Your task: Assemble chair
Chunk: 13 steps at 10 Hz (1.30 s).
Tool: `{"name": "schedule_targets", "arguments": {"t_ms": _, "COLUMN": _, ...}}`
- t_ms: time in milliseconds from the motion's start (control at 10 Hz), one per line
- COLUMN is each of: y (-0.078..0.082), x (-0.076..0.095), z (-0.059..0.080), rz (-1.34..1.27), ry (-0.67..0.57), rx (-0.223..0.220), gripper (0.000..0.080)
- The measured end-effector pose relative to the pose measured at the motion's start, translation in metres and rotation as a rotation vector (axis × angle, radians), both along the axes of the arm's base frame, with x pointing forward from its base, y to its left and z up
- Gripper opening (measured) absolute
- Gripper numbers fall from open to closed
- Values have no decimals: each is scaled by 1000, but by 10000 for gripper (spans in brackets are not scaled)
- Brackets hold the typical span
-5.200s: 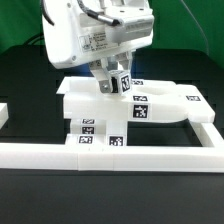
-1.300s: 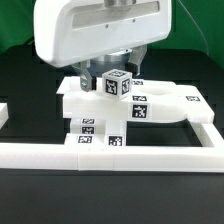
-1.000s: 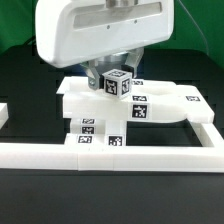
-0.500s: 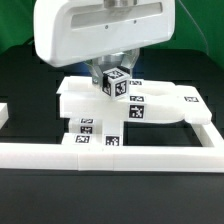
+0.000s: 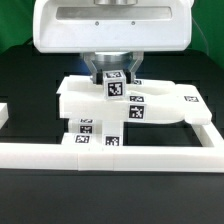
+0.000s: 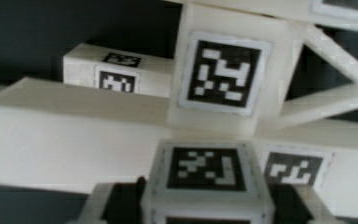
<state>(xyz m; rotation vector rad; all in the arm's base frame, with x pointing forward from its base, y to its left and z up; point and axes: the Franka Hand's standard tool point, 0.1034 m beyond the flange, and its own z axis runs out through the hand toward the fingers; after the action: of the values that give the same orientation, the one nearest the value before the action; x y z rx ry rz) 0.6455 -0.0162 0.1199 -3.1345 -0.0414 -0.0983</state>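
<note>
A small white block (image 5: 116,88) with a black-and-white tag stands on the chair's flat white panel (image 5: 85,100) in the exterior view. My gripper (image 5: 115,80) comes straight down on it, jaws shut against its two sides. In the wrist view the same block (image 6: 202,168) fills the gap between my dark fingers (image 6: 137,200), with the gripper (image 6: 202,198) closed on it. Beyond it a long tagged chair part (image 6: 224,70) slants across the panel (image 6: 60,120), and a shorter tagged piece (image 6: 108,72) lies further back. More tagged parts (image 5: 95,133) sit under the panel's front.
A long white border rail (image 5: 110,156) runs across the front and turns back along the exterior view's right (image 5: 213,128). A bit of another white piece (image 5: 4,113) shows at the exterior view's left edge. The table is black.
The hand has turned square to the exterior camera and the block has turned with it, two tagged faces now showing. The jaws have opened and closed again on the block.
</note>
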Motion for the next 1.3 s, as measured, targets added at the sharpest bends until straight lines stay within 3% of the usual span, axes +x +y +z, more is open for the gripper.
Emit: {"name": "schedule_targets", "arguments": {"t_ms": 1300, "y": 3, "x": 2, "z": 0, "rz": -873, "ry": 2, "rx": 81, "gripper": 284}}
